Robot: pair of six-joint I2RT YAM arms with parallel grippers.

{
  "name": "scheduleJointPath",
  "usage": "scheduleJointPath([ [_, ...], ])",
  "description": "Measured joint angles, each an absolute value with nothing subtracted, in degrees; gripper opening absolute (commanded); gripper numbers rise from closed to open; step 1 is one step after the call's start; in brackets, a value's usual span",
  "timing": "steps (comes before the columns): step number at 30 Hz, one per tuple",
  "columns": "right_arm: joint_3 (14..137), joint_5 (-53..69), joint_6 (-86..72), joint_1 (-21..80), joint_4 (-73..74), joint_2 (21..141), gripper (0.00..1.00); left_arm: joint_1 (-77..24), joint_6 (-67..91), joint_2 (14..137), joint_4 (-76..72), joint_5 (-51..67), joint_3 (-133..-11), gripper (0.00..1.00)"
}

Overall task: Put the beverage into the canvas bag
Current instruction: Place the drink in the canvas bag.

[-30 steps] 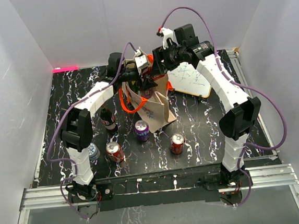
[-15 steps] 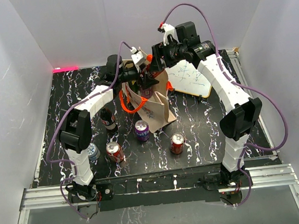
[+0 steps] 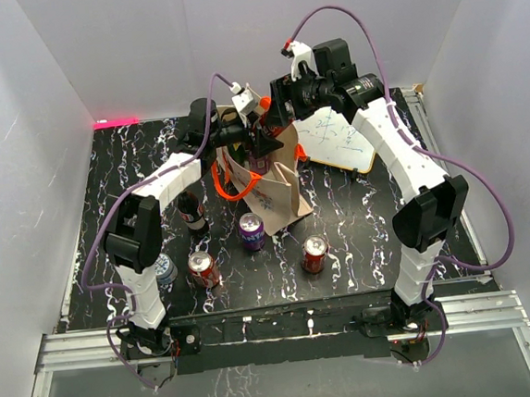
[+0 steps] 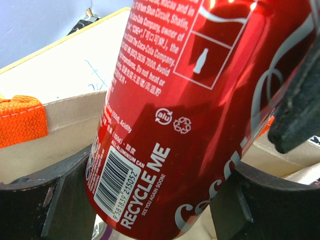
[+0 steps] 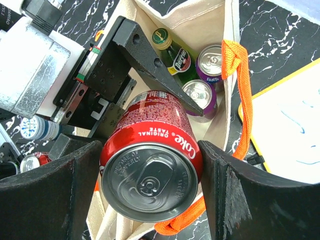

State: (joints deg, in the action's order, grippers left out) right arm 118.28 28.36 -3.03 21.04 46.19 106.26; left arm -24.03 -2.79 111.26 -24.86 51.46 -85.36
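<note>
The black marbled worktop (image 3: pixel 361 236) carries the canvas bag (image 3: pixel 278 183), which stands upright towards the back with its mouth open. A whiteboard (image 3: pixel 339 141) lies just beside it on my right.

Both my arms meet above that mouth. My left claw (image 4: pixel 157 197) is clamped across the body of a red Coca-Cola can (image 4: pixel 210 90), one finger on each side. My right claw (image 5: pixel 150 180) straddles the same can near its top. Its fingers sit so close to the metal that I cannot tell whether they press on it or stand just off it.

The can hangs tilted over the opening, above the rim, with nothing under it but the inside of the bag. An orange strap handle (image 5: pixel 242 100) droops over the rim on one side.

Down in the bag I see a green Perrier bottle (image 5: pixel 175 52), a purple Fanta can (image 5: pixel 212 62) and a third can with a silver top (image 5: pixel 199 95). I judge that three drinks are packed and this one is not yet in.

What is left for it is to lower and release it among the others without snagging the strap.

Five drinks stand loose on the worktop in front of the bag:
- a dark bottle (image 3: pixel 190 211)
- a purple can (image 3: pixel 251 230)
- two red cans (image 3: pixel 203 269) (image 3: pixel 314 254)
- a blue-and-white can (image 3: pixel 164 269)

If the task covers them all, I judge it near halfway.
</note>
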Motion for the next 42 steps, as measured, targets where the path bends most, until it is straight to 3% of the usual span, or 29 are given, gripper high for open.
scheduleJointPath([
  [7,116.9,28.4,-3.0,21.0,45.0,105.4,0.76,-24.2,-0.7,110.8,-26.1,51.3,-84.2,0.00],
  [9,116.5,28.5,-2.9,21.0,44.7,105.1,0.70,-24.2,0.1,110.8,-26.8,51.0,-83.8,0.00],
  [12,116.3,28.5,-2.8,21.0,44.7,105.0,0.50,-24.2,1.4,110.5,-27.3,50.7,-82.9,0.00],
  [16,116.0,28.7,-2.9,21.0,44.3,104.9,0.09,-24.3,2.4,110.0,-27.7,50.2,-82.2,0.00],
  [18,116.0,28.7,-2.9,21.0,44.3,104.9,0.08,-24.4,2.7,109.8,-27.9,49.9,-81.8,0.05],
  [20,115.9,28.4,-2.9,21.1,44.3,104.9,0.08,-24.4,3.0,109.6,-27.8,49.7,-81.6,0.21],
  [23,115.8,28.0,-2.9,21.1,44.2,104.9,0.08,-24.4,3.1,109.4,-27.3,49.5,-81.4,0.54],
  [29,116.0,27.6,-2.6,21.5,44.1,104.9,0.08,-24.5,2.1,107.8,-23.9,48.5,-81.4,0.94],
  [42,117.8,22.3,0.3,21.6,46.5,104.9,0.08,-21.9,-7.6,98.2,-12.9,48.5,-82.2,0.97],
])
